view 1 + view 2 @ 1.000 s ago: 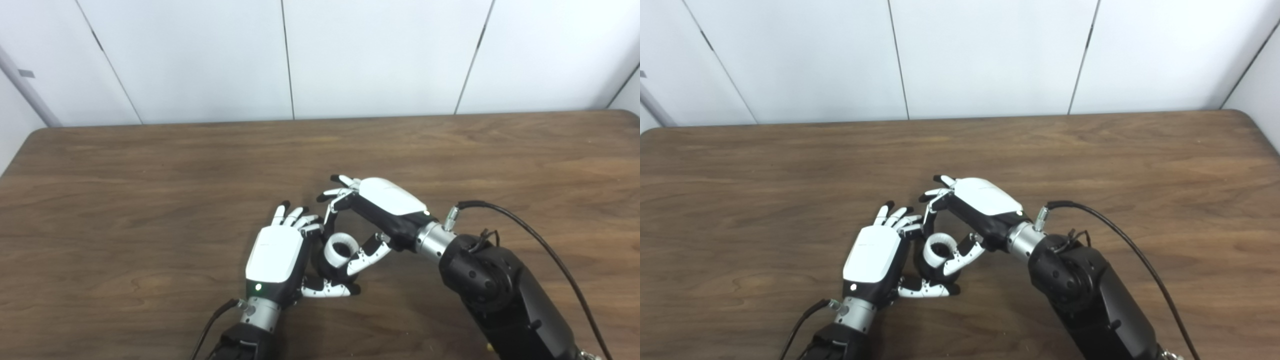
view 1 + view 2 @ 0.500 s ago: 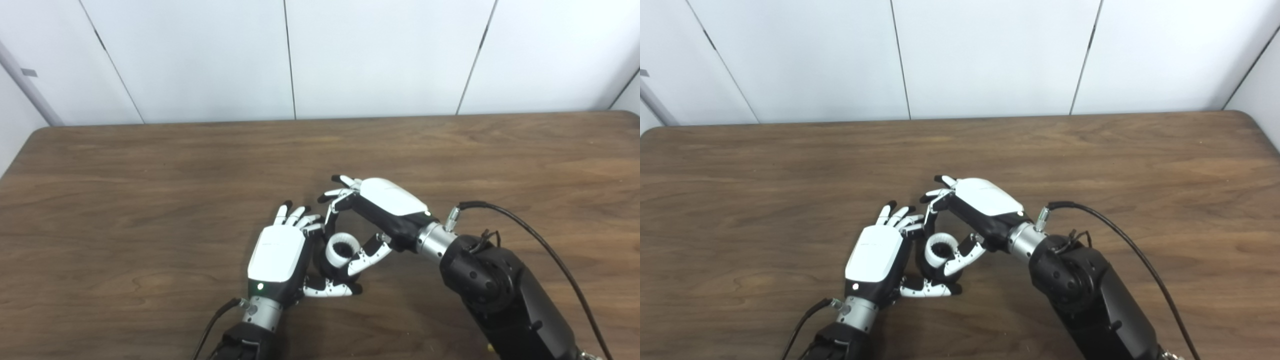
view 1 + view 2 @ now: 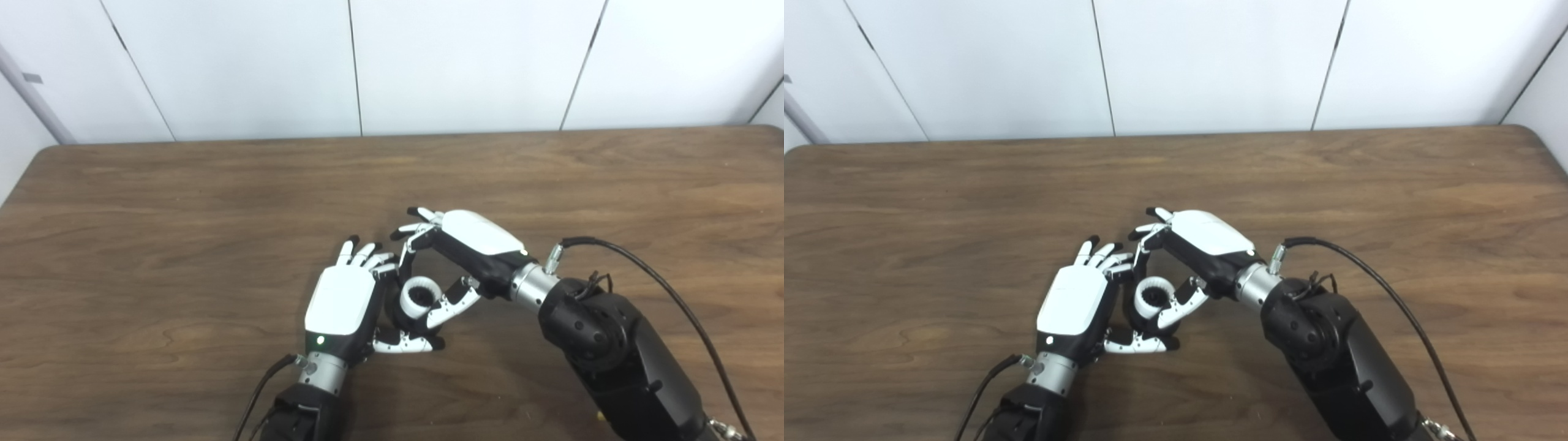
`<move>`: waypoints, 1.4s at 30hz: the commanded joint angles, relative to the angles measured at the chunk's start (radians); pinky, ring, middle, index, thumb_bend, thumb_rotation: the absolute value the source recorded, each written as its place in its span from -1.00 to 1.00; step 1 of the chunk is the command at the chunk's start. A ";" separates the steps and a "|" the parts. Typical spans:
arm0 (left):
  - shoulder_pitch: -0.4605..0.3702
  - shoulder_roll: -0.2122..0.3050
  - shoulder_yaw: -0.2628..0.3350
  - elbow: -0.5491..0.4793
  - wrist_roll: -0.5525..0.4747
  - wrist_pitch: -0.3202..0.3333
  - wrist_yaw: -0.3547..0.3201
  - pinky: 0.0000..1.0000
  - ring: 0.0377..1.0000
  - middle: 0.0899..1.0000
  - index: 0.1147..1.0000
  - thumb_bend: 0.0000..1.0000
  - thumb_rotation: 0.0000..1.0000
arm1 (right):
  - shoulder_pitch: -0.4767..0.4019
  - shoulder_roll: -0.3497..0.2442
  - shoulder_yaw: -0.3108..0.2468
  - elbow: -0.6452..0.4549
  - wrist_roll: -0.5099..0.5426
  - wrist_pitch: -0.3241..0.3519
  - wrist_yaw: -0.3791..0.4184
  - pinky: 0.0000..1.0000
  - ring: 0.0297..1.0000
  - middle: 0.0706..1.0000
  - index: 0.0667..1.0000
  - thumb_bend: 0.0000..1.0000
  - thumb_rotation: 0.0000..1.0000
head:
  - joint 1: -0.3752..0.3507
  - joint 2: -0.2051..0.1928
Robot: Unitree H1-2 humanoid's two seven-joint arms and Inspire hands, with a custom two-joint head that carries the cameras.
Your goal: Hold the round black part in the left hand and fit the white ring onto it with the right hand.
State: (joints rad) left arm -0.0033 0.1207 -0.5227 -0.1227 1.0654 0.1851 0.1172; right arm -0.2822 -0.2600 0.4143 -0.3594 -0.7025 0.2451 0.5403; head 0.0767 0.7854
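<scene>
Wood desk (image 3: 184, 202). Left robot hand (image 3: 340, 300) grips black part (image 3: 392, 312); right robot hand (image 3: 471, 242) pinches white ring (image 3: 419, 294) atop it — seating apparently unfinished.

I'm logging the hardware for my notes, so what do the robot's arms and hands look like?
Each robot hand, left and right, has a glossy white back, black sides and white fingers with black tips. Silver wrist collars join bulky black forearms. A green light glows on the left hand; a black cable loops from the right wrist.

Dark brown wooden table (image 3: 184, 202), rounded corners, black cable (image 3: 661, 294) trailing above it
</scene>
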 commanded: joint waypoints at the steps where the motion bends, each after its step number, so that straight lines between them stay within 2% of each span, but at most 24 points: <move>1: 0.012 -0.001 -0.024 0.037 0.022 0.010 -0.057 1.00 0.78 0.53 -0.17 0.05 -0.89 | -0.016 -0.008 -0.014 -0.011 0.001 -0.023 -0.023 1.00 1.00 0.70 -0.11 0.04 -0.73 | 0.001 0.000; 21: 0.013 -0.002 -0.021 0.030 0.018 0.008 -0.065 1.00 0.79 0.53 -0.17 0.05 -0.89 | -0.021 -0.004 -0.006 -0.024 -0.030 -0.009 -0.013 1.00 1.00 0.74 -0.08 0.05 -0.68 | 0.001 0.003; 22: 0.014 -0.002 -0.020 0.029 0.016 0.007 -0.065 1.00 0.79 0.52 -0.17 0.05 -0.89 | -0.020 -0.004 -0.006 -0.024 -0.030 -0.011 -0.014 1.00 1.00 0.74 0.04 0.44 -0.53 | 0.000 0.003; 24: 0.015 -0.002 -0.018 0.029 0.011 0.006 -0.065 1.00 0.79 0.52 -0.17 0.05 -0.89 | -0.021 -0.005 -0.007 -0.024 -0.032 -0.010 -0.011 1.00 1.00 0.76 0.18 0.79 -0.40 | 0.000 0.003; 25: 0.015 -0.003 -0.018 0.029 0.009 0.005 -0.064 1.00 0.80 0.52 -0.17 0.05 -0.89 | -0.021 -0.006 -0.007 -0.024 -0.032 -0.012 -0.010 1.00 1.00 0.77 0.22 0.86 -0.37 | 0.000 0.003; 29: 0.015 -0.002 -0.018 0.027 0.013 0.010 -0.071 1.00 0.80 0.52 -0.17 0.05 -0.89 | -0.027 -0.011 -0.004 -0.026 -0.043 -0.010 0.000 1.00 1.00 0.83 0.35 0.99 -0.31 | -0.002 0.005; 33: 0.015 -0.001 -0.018 0.029 0.013 0.006 -0.065 1.00 0.79 0.52 -0.17 0.05 -0.89 | -0.028 -0.012 -0.006 -0.022 -0.045 -0.015 0.000 1.00 1.00 0.86 0.40 1.00 -0.31 | -0.002 0.005; 42: 0.013 0.002 -0.019 0.031 0.020 0.006 -0.064 1.00 0.79 0.51 -0.17 0.05 -0.89 | -0.023 -0.010 -0.015 -0.026 -0.041 -0.010 0.000 1.00 1.00 0.87 0.26 0.98 -0.32 | -0.002 0.005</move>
State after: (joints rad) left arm -0.0064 0.1156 -0.5239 -0.1227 1.0738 0.1862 0.1066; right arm -0.2732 -0.2666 0.4150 -0.3529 -0.7472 0.2452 0.5479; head 0.0736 0.7900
